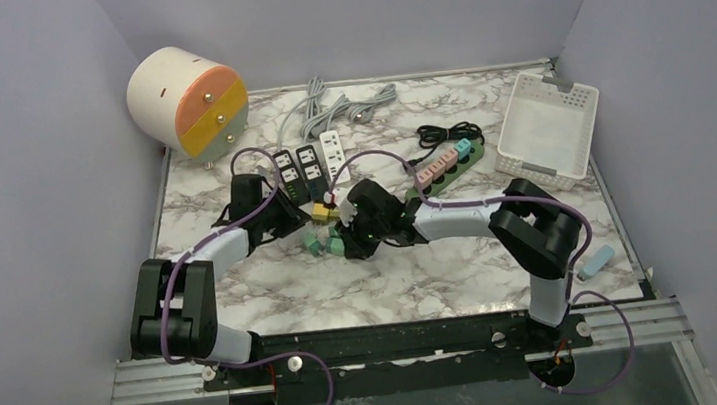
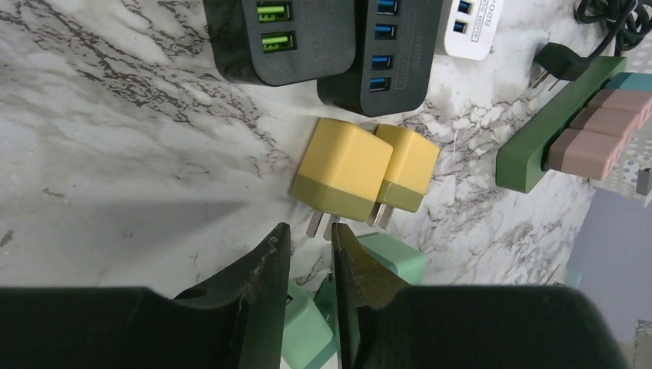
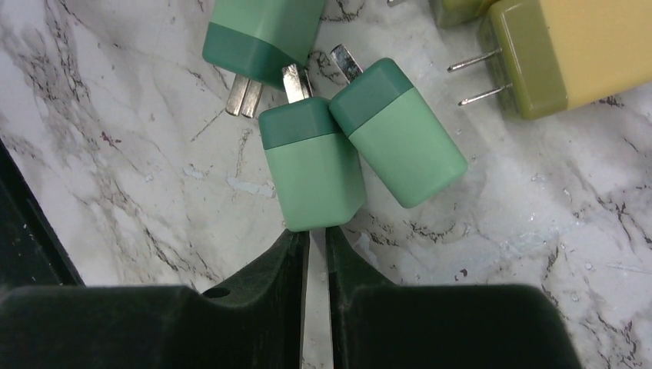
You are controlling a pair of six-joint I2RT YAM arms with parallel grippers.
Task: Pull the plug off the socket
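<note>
A green power strip (image 1: 451,165) lies right of centre with pink plugs (image 1: 439,163) and a teal plug (image 1: 464,145) seated in it; the strip (image 2: 538,150) and the pink plugs (image 2: 607,131) also show in the left wrist view. Both grippers meet at table centre over loose plugs. My left gripper (image 1: 304,222) (image 2: 310,231) is nearly closed and empty, above green plugs (image 2: 315,323), just short of two yellow plugs (image 2: 346,169). My right gripper (image 1: 341,243) (image 3: 317,234) is shut and empty, its tips at the end of a green plug (image 3: 315,173).
Two black USB sockets (image 1: 295,164) and a white strip (image 1: 332,150) lie behind the grippers, with grey cables (image 1: 335,109) beyond. A round white drawer cabinet (image 1: 188,102) stands back left, a white basket (image 1: 548,127) back right. A light blue object (image 1: 597,263) sits at the near right edge.
</note>
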